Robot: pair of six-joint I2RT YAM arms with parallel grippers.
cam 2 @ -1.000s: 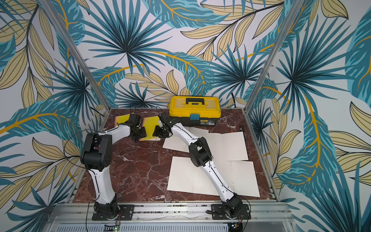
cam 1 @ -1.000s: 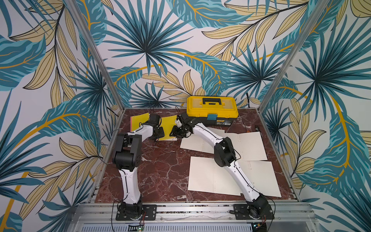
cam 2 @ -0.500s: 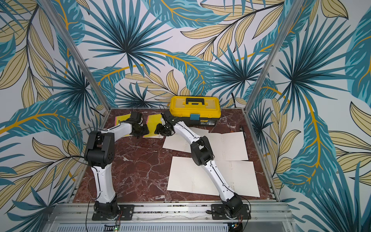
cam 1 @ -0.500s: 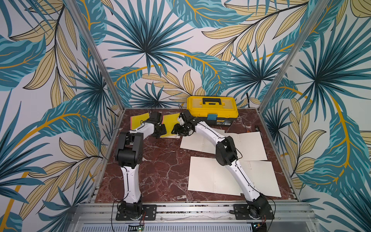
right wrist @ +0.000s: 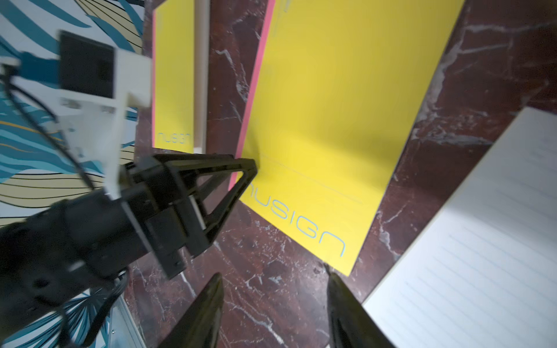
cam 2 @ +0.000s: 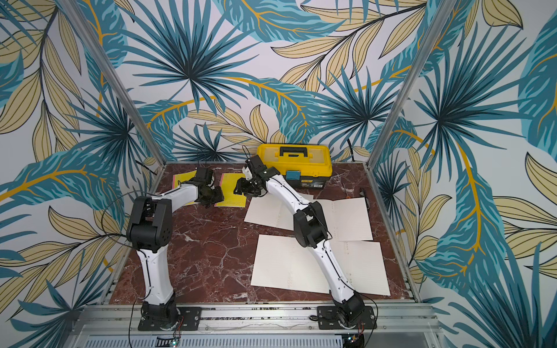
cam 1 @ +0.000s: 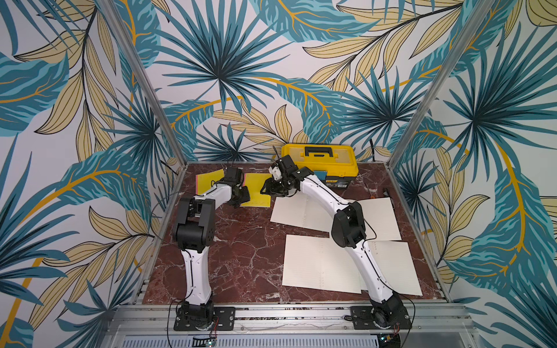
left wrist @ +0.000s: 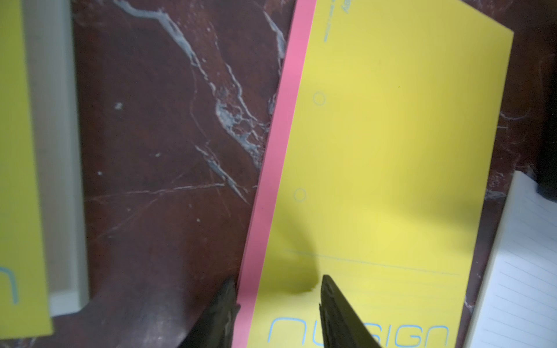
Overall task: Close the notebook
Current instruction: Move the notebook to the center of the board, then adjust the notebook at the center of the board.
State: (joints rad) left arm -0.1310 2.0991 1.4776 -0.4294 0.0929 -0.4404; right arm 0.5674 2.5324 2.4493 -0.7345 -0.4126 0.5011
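A yellow notebook [cam 1: 256,186] [cam 2: 230,183] with a pink spine lies shut and flat on the marble at the back. In the left wrist view its cover [left wrist: 391,135] fills most of the right half of the frame. My left gripper [left wrist: 277,278] [cam 1: 242,195] is open and straddles the pink spine edge, one finger over the marble and one over the cover. One left finger [right wrist: 250,169] shows in the right wrist view at that spine. My right gripper [right wrist: 274,272] [cam 1: 266,189] is open over bare marble beside the corner of the notebook [right wrist: 331,105], holding nothing.
A second shut yellow notebook [cam 1: 208,183] [right wrist: 173,75] lies to the left by the wall. Four notebooks lie open with white lined pages [cam 1: 301,208] [cam 1: 319,262] on the right, under my right arm. A yellow toolbox [cam 1: 319,159] stands at the back.
The right gripper's jaws have widened and it has eased slightly back from the yellow notebook. The left arm has shifted only a little, its gripper staying at the spine.
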